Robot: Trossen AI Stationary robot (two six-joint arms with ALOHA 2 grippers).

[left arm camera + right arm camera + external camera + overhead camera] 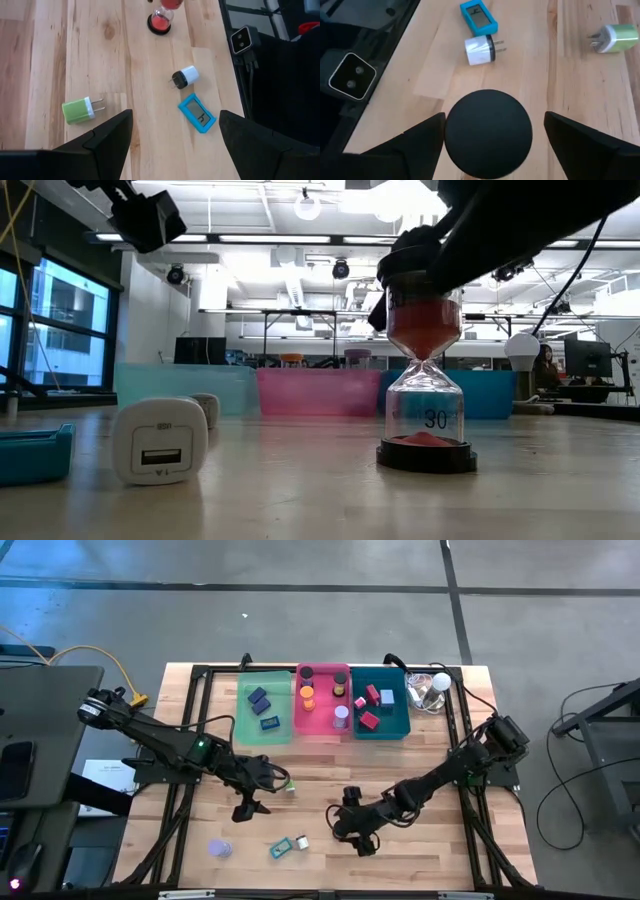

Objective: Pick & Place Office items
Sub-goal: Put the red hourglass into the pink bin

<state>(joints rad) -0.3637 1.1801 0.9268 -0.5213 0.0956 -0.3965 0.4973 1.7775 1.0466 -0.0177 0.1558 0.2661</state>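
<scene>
Right jaws (362, 840): spread wide on either side of the hourglass's black top cap (488, 133) in the right wrist view; a gap shows only on the right side, so no grip can be confirmed.
Left jaws (247, 808): wide apart, nothing between them; lower centre-left of the high view, above bare tabletop (320, 772).
Hourglass (427, 385): upright on the tabletop, right of centre in the low view; red sand in both bulbs, "30" on the lower bulb.
Green tray (245, 729): upper centre-left of the high view; three dark blue items (259, 697).
Pink tray (320, 732): middle of the row; two orange cylinders (307, 693), two dark items, one pale purple cylinder (341, 716).
Teal tray (404, 729): right of the row; red blocks (369, 720) and a grey-blue block, exact count unclear.
Loose on tabletop, lower part of the high view: one green plug adapter (78, 110), one white plug adapter (185, 77), one blue clock-like display (197, 113), one pale purple cylinder (220, 848).
Clear plastic lump with white ball (433, 688): right of the teal tray.
</scene>
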